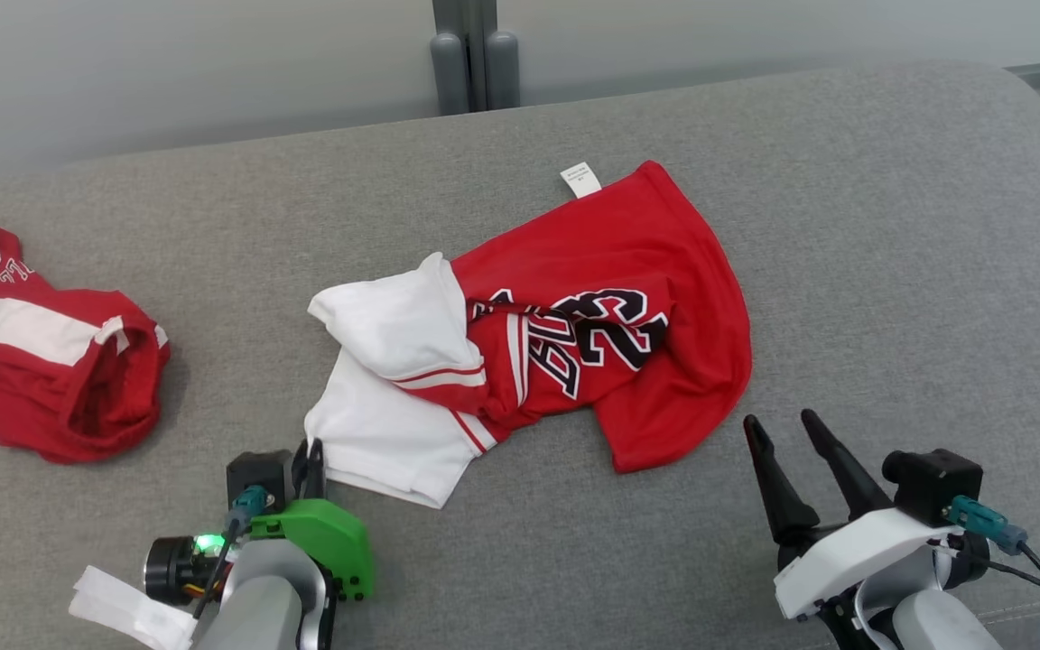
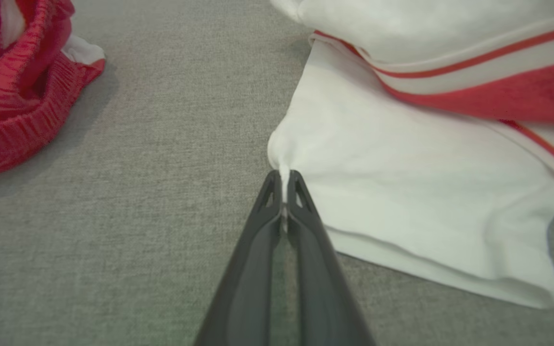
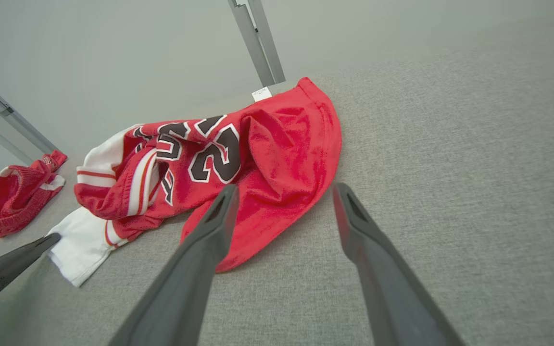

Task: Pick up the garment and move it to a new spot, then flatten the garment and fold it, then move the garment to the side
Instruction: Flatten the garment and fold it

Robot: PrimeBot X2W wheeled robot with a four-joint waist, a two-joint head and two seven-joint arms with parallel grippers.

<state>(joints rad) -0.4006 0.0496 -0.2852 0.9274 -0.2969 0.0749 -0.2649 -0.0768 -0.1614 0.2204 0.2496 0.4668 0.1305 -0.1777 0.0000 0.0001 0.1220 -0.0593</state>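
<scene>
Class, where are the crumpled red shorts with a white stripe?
Head view: the crumpled red shorts lie far left on the grey fabric surface, apart from the red-and-white jersey to their right.

Over at the left edge of the frame there's a bunched-up pair of red shorts (image 1: 51,361) with a white stripe and a ribbed waistband, just lying on the grey fabric worktop (image 1: 890,271). Top middle, a couple of grey posts (image 1: 475,63) stand against a pale wall (image 1: 168,72).

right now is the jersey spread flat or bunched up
Bunched up: the jersey lies crumpled, its white fabric folded over itself and the number creased.
</scene>
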